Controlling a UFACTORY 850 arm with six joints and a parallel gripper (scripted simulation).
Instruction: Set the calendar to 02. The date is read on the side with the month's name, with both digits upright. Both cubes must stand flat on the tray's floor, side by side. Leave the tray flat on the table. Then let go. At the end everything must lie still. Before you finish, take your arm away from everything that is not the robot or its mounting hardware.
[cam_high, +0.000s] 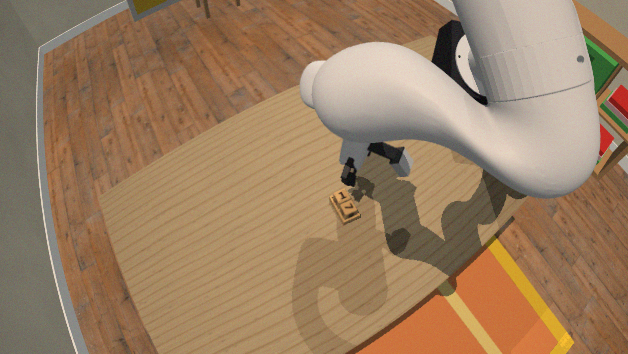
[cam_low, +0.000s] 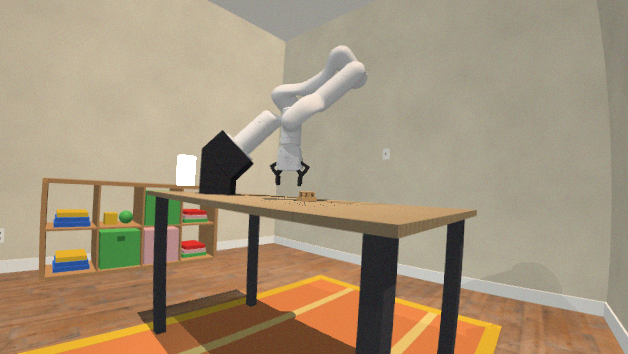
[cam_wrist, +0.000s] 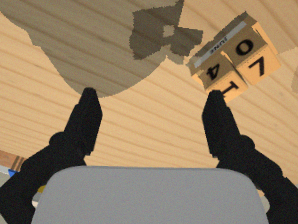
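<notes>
Wrist view: fingers spread wide, empty; the calendar (cam_high: 345, 206) (cam_low: 306, 196) (cam_wrist: 235, 59) lies beyond the right-hand tip.

Two numbered cubes (cam_high: 348, 208) (cam_low: 310, 194) (cam_wrist: 258, 66) sit side by side in the JUNE tray (cam_high: 351, 220) (cam_low: 306, 200) (cam_wrist: 220, 44).

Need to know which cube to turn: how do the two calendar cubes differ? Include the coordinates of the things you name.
On the JUNE side, the nearer cube (cam_high: 341, 195) (cam_wrist: 214, 79) shows 4; the farther cube (cam_high: 348, 207) (cam_wrist: 245, 54) shows 0. On top, the nearer cube shows 1, the farther cube 7. Both are wood-coloured with dark digits, side by side in the tray (cam_high: 356, 218) (cam_low: 306, 200) (cam_wrist: 218, 45).
</notes>
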